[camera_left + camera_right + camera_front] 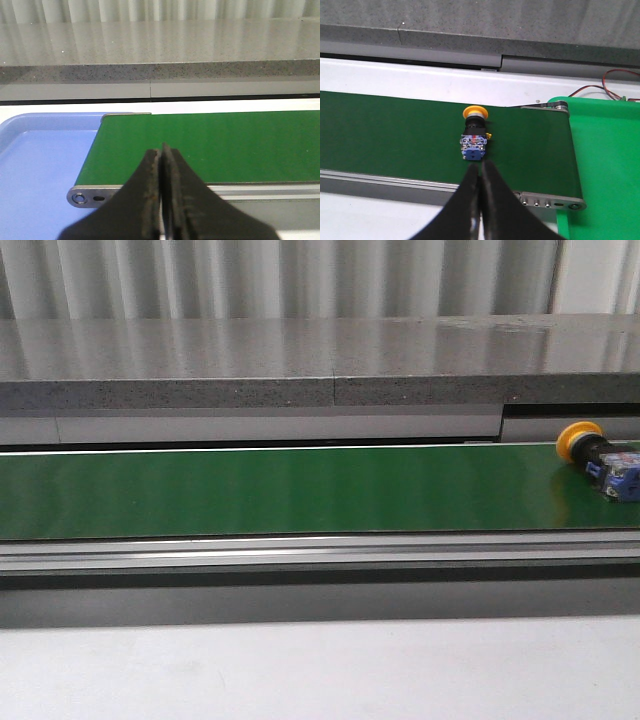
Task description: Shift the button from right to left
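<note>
No readable text, labels or numbers in any view

Long green conveyor belt (280, 490) runs side to side with a silver rail along its near edge. A blue tray (35, 165) sits at its left end, a green tray (605, 160) at the right. Speckled grey counter (300, 360) behind, red and black wires (605, 85) by the green tray.

Button (600, 459) – yellow cap, blue block – on its side, right end of green belt (280, 490)
</note>
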`<state>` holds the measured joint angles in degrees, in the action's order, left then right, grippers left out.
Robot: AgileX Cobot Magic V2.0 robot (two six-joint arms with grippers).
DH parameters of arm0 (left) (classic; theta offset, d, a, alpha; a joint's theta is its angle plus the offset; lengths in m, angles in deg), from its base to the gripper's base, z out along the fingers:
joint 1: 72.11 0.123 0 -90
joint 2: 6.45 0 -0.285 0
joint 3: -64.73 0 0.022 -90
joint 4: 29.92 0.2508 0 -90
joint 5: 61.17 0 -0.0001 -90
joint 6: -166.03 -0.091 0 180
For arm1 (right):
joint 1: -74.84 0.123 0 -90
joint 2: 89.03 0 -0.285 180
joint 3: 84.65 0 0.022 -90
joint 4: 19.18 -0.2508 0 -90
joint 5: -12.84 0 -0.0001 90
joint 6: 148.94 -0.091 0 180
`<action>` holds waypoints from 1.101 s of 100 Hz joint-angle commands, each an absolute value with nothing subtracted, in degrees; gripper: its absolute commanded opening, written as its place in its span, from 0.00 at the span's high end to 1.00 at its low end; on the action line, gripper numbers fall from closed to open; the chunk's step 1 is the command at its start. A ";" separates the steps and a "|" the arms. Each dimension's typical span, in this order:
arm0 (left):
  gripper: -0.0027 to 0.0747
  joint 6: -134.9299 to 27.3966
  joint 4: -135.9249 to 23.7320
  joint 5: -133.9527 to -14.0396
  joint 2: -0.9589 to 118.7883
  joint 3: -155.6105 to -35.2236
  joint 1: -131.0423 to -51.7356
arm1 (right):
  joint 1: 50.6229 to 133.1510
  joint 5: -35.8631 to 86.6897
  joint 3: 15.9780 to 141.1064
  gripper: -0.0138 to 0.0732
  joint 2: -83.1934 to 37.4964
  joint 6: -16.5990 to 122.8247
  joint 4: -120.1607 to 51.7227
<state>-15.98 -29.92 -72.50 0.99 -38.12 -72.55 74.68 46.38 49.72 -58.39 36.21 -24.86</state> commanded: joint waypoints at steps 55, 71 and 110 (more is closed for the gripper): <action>0.99 -15.54 -27.96 -65.78 -0.90 -36.76 -72.54 | 74.71 41.24 45.05 0.92 -66.33 36.69 -25.42; 0.99 -15.54 -27.96 -65.65 -0.90 -37.72 -72.54 | 74.71 41.29 45.05 0.92 -66.33 36.69 -25.42; 0.99 -15.64 -26.86 -67.31 4.72 -45.31 -72.54 | 74.71 41.29 45.05 0.92 -66.33 36.69 -25.42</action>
